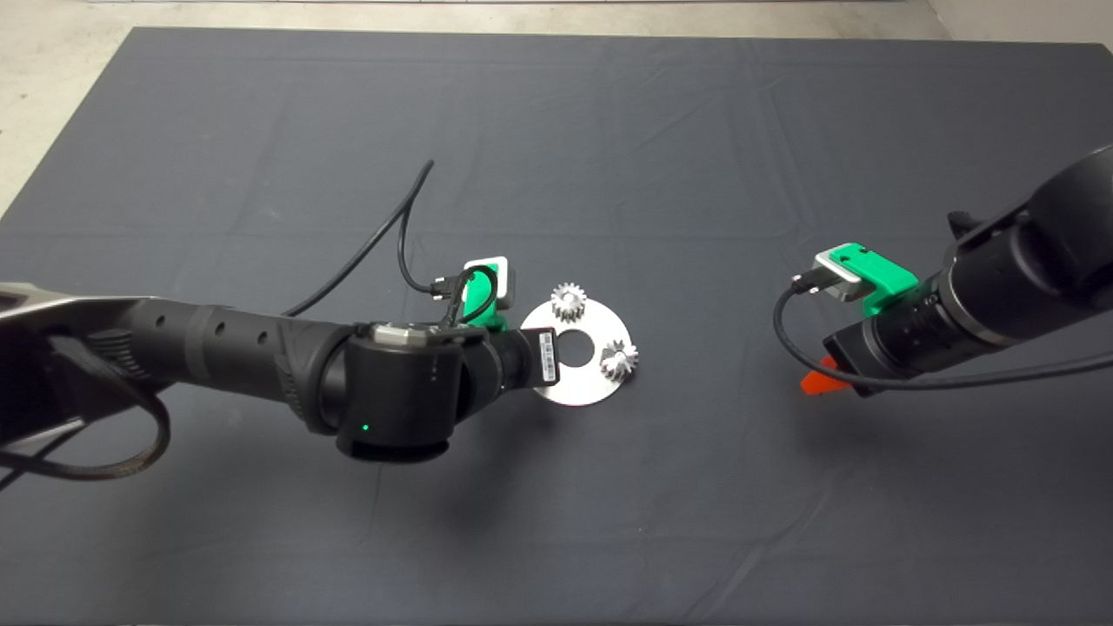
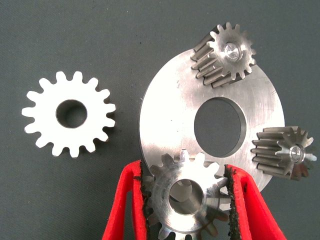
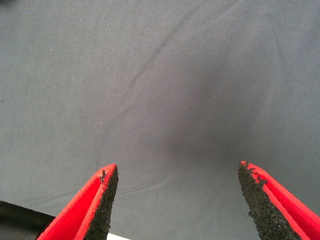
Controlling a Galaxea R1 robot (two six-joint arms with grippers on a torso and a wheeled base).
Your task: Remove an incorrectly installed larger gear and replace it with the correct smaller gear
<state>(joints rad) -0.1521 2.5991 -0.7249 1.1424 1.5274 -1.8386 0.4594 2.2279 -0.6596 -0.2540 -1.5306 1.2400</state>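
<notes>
Two red fingers of my left gripper (image 2: 187, 200) pinching shiny silver toothed gear (image 2: 186, 199) at round steel plate (image 2: 170, 120) edge; I'd lift straight, avoiding neighbouring teeth. Right gripper (image 3: 177, 200) spread, idle.

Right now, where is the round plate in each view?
Head: plate at centre, at the left arm's tip.
Left wrist: plate mid-picture, behind the gear in the left gripper.
Right wrist: absent, only mat.
Shared landmark: the plate's centre hole.
</notes>
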